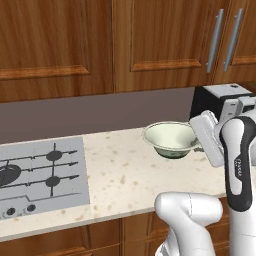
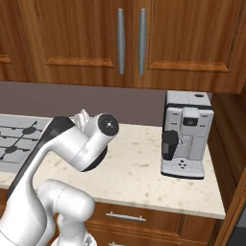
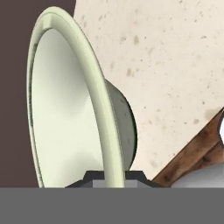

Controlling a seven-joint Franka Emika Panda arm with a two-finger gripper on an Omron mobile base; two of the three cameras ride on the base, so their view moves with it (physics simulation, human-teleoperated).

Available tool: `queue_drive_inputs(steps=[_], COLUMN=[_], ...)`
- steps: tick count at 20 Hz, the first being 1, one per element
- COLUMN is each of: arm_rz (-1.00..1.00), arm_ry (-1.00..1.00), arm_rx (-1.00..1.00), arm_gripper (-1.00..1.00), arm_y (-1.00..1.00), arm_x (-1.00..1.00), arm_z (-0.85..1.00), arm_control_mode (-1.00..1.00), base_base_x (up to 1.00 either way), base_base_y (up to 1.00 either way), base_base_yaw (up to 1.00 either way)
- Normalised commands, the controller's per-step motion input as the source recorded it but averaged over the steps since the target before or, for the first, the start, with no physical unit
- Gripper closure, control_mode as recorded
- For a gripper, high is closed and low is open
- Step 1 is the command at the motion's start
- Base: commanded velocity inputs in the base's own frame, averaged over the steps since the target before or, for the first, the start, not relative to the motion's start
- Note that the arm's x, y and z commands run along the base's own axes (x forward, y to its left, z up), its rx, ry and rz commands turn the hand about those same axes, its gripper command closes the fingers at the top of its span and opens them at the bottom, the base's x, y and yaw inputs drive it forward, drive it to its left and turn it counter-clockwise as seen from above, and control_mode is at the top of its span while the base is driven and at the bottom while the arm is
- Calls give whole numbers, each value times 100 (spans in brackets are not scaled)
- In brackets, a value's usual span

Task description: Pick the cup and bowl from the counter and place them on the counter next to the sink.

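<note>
One bowl (image 1: 171,139) up off the counter (image 1: 125,172), pinched by its thin rim at 3 o'clock, cup step not judged here.

Going left to right: stove (image 1: 40,175) at 9 o'clock, bowl in the middle, gripper (image 3: 113,175) shut tight on the rim. Next, probably a slow level carry to the sink side. Coffee machine (image 2: 186,140) seen from the right base view; rim between the fingers seen up close from the hand view.

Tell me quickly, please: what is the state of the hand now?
Hand: closed on the thin rim of the bowl, one fingertip on each side of the rim; the bowl is held above the counter.
</note>
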Motion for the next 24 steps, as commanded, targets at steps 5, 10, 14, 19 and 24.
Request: queue_drive_inputs(steps=[5,10,14,19,24], arm_rz=[11,17,3,0,0], arm_ry=[0,-1,-1,0,0], arm_rx=[0,0,0,0,0], arm_gripper=[100,100,100,100,100], arm_y=[1,0,0,0,0], arm_x=[-2,6,0,0,0], arm_z=[0,-1,0,0,0], arm_control_mode=[-100,-100,-100,-100,-100], base_base_x=[0,0,0,0,0], base_base_y=[0,0,0,0,0], base_base_yaw=[0,0,0,0,0])
